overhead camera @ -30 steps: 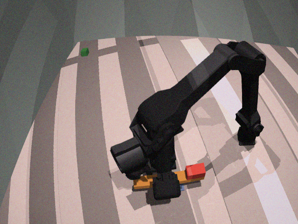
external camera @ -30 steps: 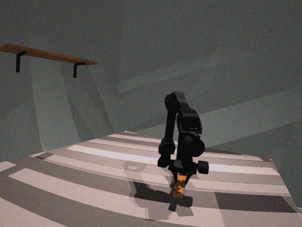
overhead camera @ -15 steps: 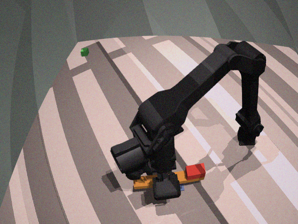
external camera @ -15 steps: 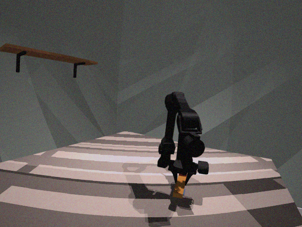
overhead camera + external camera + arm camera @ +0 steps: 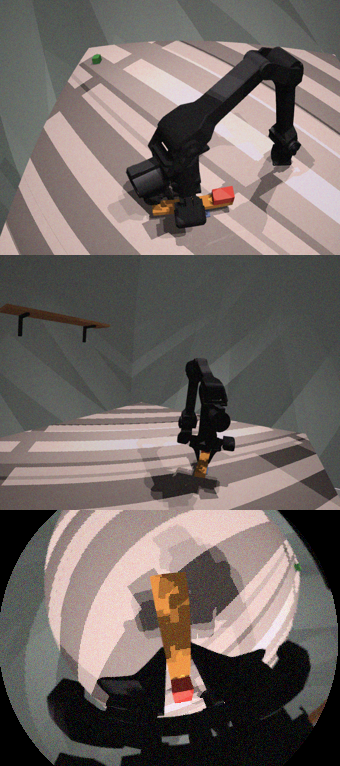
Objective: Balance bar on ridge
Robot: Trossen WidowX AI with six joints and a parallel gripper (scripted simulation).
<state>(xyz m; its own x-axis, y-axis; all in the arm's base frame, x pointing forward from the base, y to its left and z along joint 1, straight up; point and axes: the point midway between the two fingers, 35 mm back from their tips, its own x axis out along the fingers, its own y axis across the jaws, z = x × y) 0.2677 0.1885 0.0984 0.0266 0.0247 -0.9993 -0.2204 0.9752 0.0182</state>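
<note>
The orange bar carries a red block on its end nearer the arm's base. My gripper points down and is shut on the bar near its middle. In the top view the bar looks roughly level, low over the table, with shadow beneath it. A small piece of the blue ridge shows just under the bar beside the gripper. The rest of the ridge is hidden by the gripper and bar, so I cannot tell whether they touch.
A small green cube sits far off near the table's back left corner in the top view. A brown wall shelf hangs at the upper left in the exterior view. Striped light and dark shadows cover the table.
</note>
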